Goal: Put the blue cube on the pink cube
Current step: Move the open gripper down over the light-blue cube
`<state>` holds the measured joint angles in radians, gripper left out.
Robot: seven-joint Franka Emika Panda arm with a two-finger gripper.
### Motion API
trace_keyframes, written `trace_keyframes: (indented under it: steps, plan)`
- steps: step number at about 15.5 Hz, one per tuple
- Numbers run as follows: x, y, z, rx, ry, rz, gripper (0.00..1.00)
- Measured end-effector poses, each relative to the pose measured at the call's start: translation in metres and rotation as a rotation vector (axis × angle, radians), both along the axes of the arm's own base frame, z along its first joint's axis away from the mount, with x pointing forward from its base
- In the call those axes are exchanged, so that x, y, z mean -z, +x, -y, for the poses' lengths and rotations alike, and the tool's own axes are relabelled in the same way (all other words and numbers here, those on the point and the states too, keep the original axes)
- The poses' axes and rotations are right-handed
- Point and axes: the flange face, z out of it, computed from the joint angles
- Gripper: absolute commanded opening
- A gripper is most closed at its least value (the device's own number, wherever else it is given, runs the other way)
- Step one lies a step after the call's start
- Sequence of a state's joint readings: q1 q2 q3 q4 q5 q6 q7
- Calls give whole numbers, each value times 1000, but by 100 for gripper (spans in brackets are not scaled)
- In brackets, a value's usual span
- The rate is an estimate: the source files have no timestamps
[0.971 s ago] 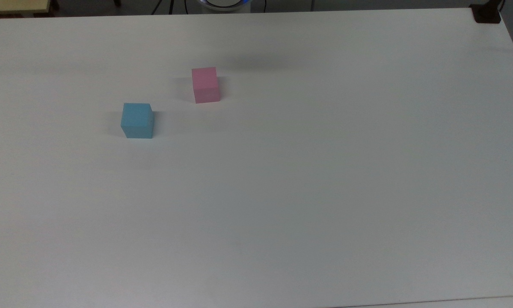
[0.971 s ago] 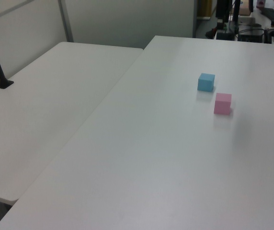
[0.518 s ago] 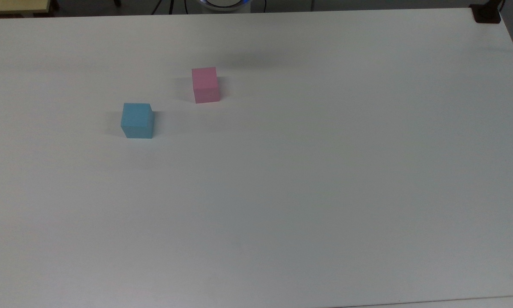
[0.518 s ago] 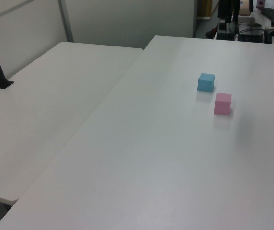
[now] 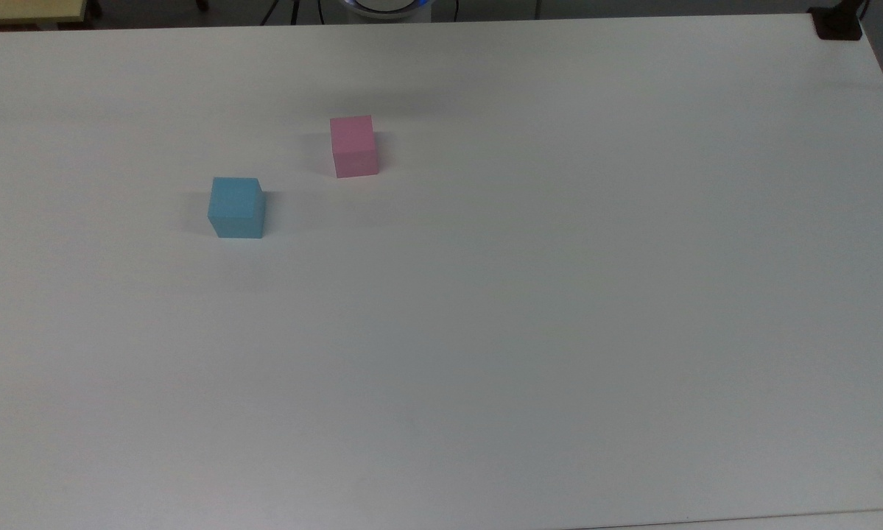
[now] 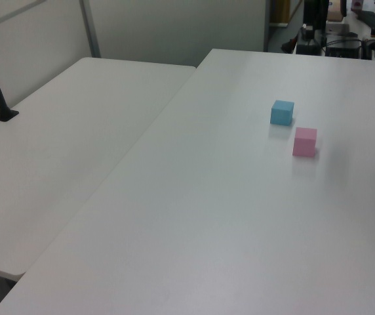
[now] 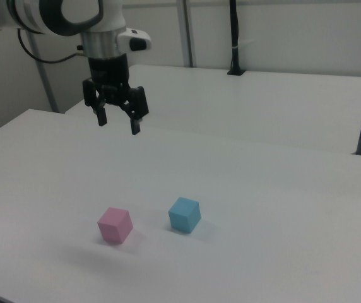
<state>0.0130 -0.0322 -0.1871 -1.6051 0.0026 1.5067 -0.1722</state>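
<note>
1. White and matte, the table point(image 5: 559, 294) carries two small cubes; a second white table point(image 6: 63, 144) stands just beside it on the left view's left, with a pale wall behind.
2. The blue cube point(image 5: 236, 207) sits flat on the table in the top view's left half, nearer the camera than the pink cube point(image 5: 353, 146).
3. The pink cube sits to the right of and farther back than the blue one in the top view; the two are near each other but apart, with bare table between them.
4. In the left view the blue cube point(image 6: 282, 112) is farther back and the pink cube point(image 6: 305, 142) is nearer and slightly right.
5. In the right view the pink cube point(image 7: 115, 225) is on the left and the blue cube point(image 7: 185, 214) is on the right, each resting on its own face.
6. The tool point(image 7: 118, 125) hangs in the air in the right view's upper left, pointing down, well above and behind the cubes.
7. Its two black fingers are spread apart and hold nothing.
8. A black post point(image 7: 233, 38) rises from the far table in the right view.
</note>
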Motion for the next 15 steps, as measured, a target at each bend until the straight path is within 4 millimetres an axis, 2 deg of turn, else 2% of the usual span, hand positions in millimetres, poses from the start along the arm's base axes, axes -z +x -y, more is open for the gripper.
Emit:
trace_keyframes:
  steps: [3,5,6,8,9,15]
  plan:
    - [12,0,28,-23,-19,17,100]
    - [33,5,44,-18,-25,38,100]
    - [56,12,51,-12,-32,48,100]
    - [88,22,57,-5,-41,46,100]
    - [112,31,60,-3,-47,35,100]
    - [191,67,67,8,-86,36,100]
